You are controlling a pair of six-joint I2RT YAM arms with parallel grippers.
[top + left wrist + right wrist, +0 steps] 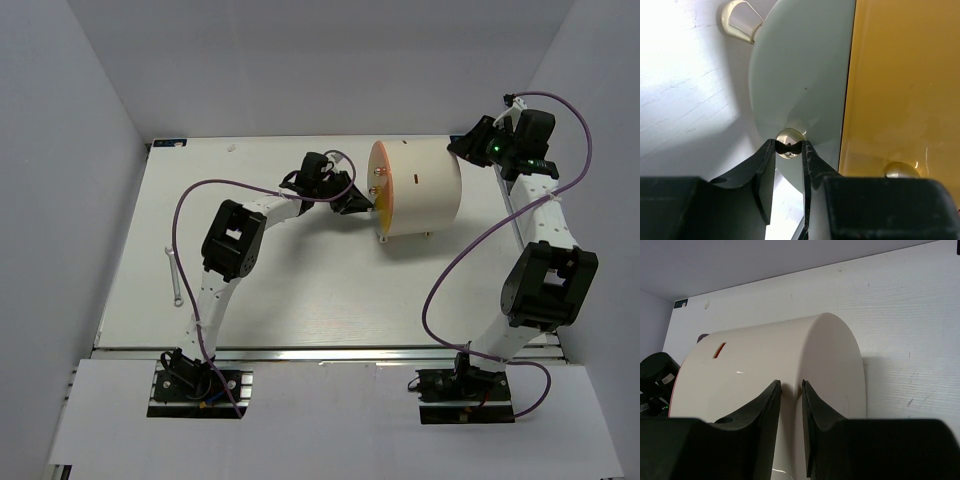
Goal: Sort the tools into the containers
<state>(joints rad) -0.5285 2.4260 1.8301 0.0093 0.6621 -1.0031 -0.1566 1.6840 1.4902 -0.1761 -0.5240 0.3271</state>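
Observation:
A white drum point(425, 185) lies on its side mid-table, its orange round face point(385, 190) turned left. My left gripper point(362, 205) is at that face. In the left wrist view its jaws point(789, 145) are shut on the brass knob point(790, 139) of the pale grey-green drawer point(800, 75). Next to it is the orange drawer point(905, 85) with its own knob point(901, 170). My right gripper point(468, 148) is at the drum's back rim point(840, 355), its jaws point(791, 385) nearly together and empty. A small silver wrench point(172, 272) lies at the far left. No screwdrivers show.
The drum stands on small white feet point(740, 20). White walls close in the table on the left, back and right. The table's front edge point(330, 352) runs just ahead of the arm bases.

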